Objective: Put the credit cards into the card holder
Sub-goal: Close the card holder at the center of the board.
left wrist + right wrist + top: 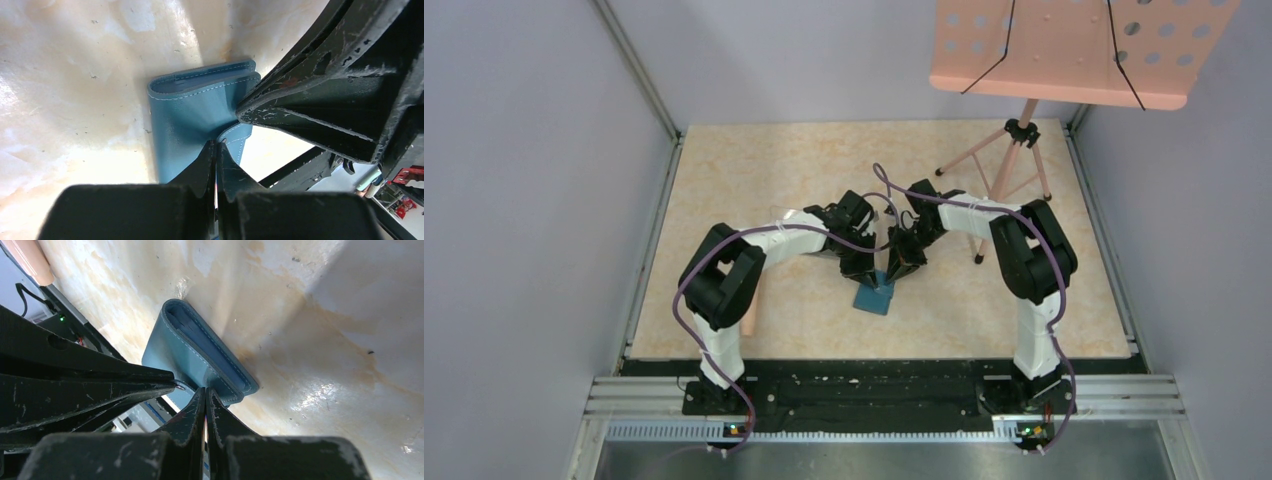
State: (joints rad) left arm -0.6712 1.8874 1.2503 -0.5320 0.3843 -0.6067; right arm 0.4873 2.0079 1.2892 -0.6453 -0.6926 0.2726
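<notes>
- End effector, left [216,150]: fingers pressed together, tips against a pale-blue flap at one edge of the card holder [190,125]; impossible to tell whether a thin edge of that flap is nipped between them.
- End effector, right [205,392]: likewise pressed together, tips on the stitched edge of the card holder, close beside the left one.
- Card holder: flat on the table [774,170], folded nearly shut, with both end effectors meeting over its far edge.
- Credit cards: seen in no view.
- Step in hand, by judgement: opening the card holder. To do it well:
  - pin one leaf down with one end effector and raise the other leaf by the flap;
  - part the leaves slowly, so as not to drag the card holder across the table;
  - guard against a clash of the two sets of tips, almost touching over the card holder.
- Left wrist view only: the double-stitched mouth on the side of the card holder away from the tips, and the flap itself.
- Right wrist view only: the rounded fold at the end of the card holder, the layers between its leaves, and a small metal snap button [179,386] by the left tips.
- Top external view only: the whole layout, with a pink music stand [1074,60] beyond the card holder and to its right, well apart; finger contact hidden beneath the wrists.
</notes>
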